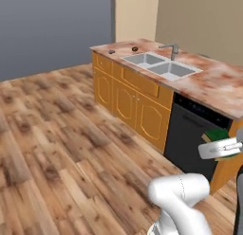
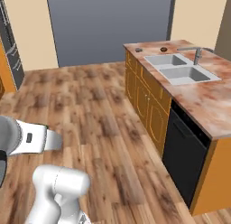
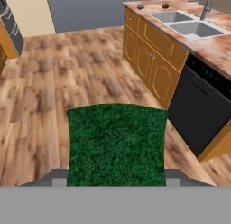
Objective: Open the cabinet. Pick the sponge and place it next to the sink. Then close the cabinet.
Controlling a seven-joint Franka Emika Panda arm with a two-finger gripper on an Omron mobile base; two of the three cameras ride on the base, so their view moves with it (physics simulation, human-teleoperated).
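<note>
The sponge (image 3: 116,142) shows its dark green face large in the hand view, clamped between my two fingertips. My gripper (image 3: 116,175) is shut on it, held in the air over the wooden floor. In the left base view the gripper (image 1: 224,148) hangs at the right edge with the green sponge (image 1: 218,134) at its tip, in front of the island. The double steel sink (image 1: 161,64) (image 2: 180,68) (image 3: 186,22) is set in the reddish countertop ahead and to the right. The cabinet is in view.
The island has orange lower doors (image 1: 126,99) and a black dishwasher front (image 1: 192,132) (image 3: 205,108). Two small dark items (image 1: 135,49) lie on the counter's far end past the sink. A dark oven (image 2: 11,47) with an orange edge stands far left. Open wooden floor (image 2: 90,114) lies to the left.
</note>
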